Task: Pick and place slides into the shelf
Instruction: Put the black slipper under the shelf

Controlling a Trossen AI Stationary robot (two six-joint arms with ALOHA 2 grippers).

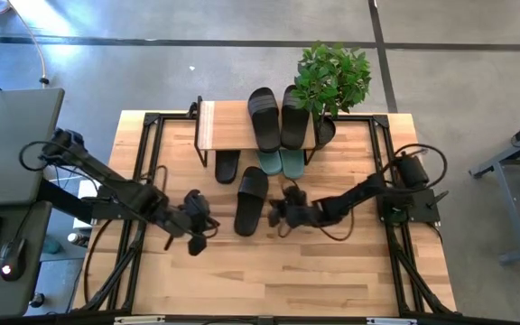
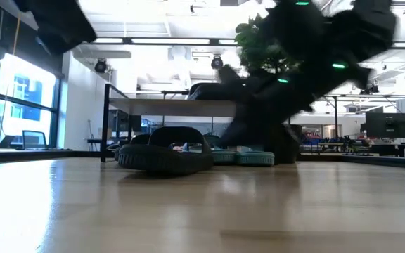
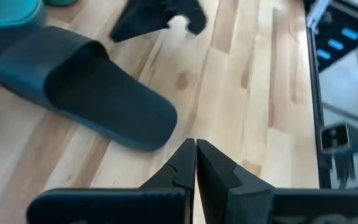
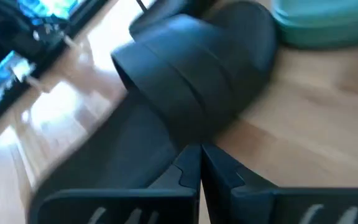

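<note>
A black slide (image 1: 252, 199) lies loose at table centre, six o'clock of the shelf (image 1: 228, 125). The right gripper (image 1: 278, 215), at its three o'clock, and the left gripper (image 1: 208, 222), at nine, are both closed and empty. The right should open wide before reaching the strap.

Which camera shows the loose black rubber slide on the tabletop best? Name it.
The high view: the whole black rubber slide lies unobstructed between both shut grippers. The low view shows its side profile, the left wrist view one end, the right wrist view its strap close up.
</note>
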